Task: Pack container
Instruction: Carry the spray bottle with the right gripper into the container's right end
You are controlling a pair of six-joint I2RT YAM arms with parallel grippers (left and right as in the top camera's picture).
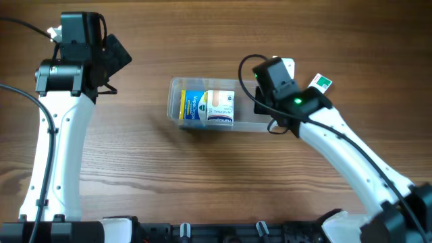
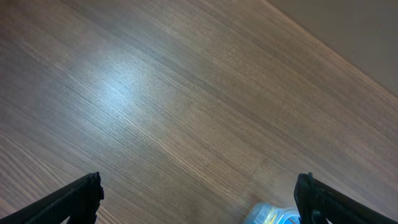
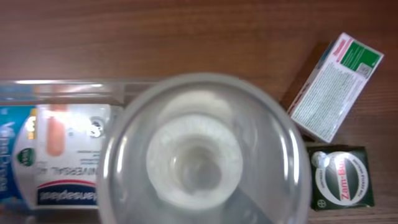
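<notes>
One container [image 1: 174, 101] is set mid-counter [image 1: 202, 175], with two boxes packed in it: one blue-yellow [image 1: 192, 106], one white [image 1: 220, 106]. Two more boxes are seen on the counter beside its right end: white-green [image 3: 333, 87] and dark green [image 3: 341, 177]. Left claw [image 2: 199, 193] is held wide apart, empty. Right claw [image 1: 265, 100] is positioned over the container's right end; one clear bottle [image 3: 202, 152] fills its view, fingers are hidden, grip cannot be told.
</notes>
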